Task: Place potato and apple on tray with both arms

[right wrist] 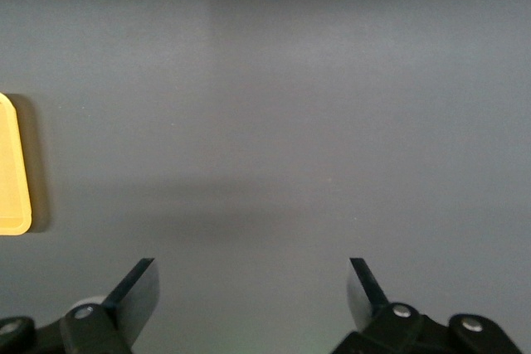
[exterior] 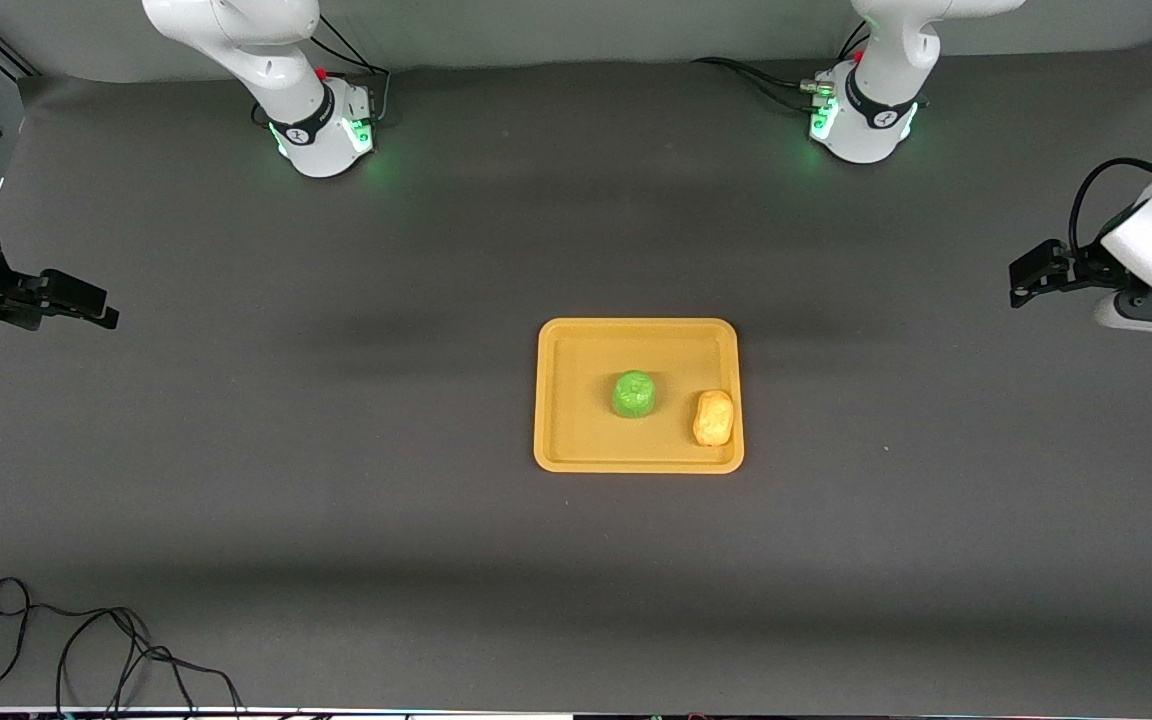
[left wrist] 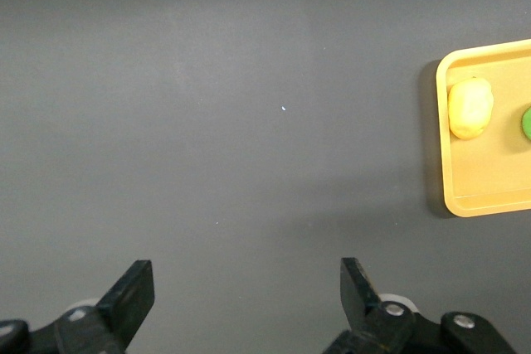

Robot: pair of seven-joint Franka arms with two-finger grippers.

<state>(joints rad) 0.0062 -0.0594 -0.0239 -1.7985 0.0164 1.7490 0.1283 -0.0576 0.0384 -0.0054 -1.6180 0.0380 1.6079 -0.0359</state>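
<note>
We see the right tool (exterior: 86,300) hanging over bare table (exterior: 336,520) at the right arm's end, its fingers (right wrist: 137,296) spread wide and holding nothing. On the tray (exterior: 576,450) at mid-table, the apple (exterior: 633,394) sits near the middle and the potato (exterior: 713,418) against the rim toward the left arm's end. The left tool (exterior: 1031,272) hovers over the left arm's end, fingers (left wrist: 133,296) likewise spread and empty.

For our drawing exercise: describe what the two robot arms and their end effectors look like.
Both arms are white, rounded and jointed, with dark grey joint bands, green-lit bases and black cables. The left end effector and the right end effector are black, each with two flat, angular fingers.
</note>
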